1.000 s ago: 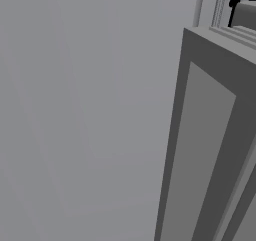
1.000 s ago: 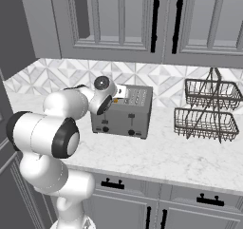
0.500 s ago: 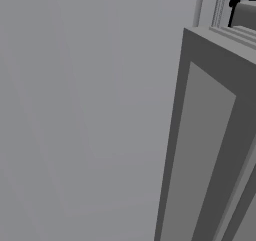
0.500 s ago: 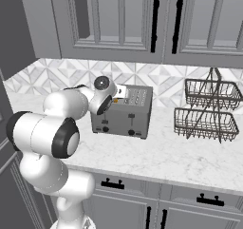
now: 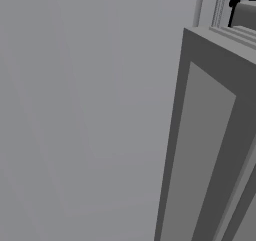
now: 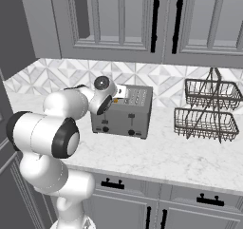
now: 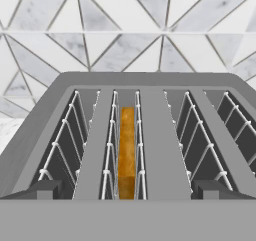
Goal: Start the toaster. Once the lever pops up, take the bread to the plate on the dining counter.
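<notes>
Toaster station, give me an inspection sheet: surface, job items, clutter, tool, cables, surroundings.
Surface: white marble-look counter over grey drawers.
Job's things: grey four-slot toaster against the backsplash; bread stands on edge, sunk in the second slot from the left in the hand view. Plate: nothing seen.
Clutter: two-tier wire basket to the toaster's right, apart from it.
Tool: open, poised over the toaster's top, holding nothing.
Cables: nothing seen.
Surroundings: triangle-patterned tile backsplash; grey upper cabinets with dark handles; a grey cabinet panel close to the left base camera.
</notes>
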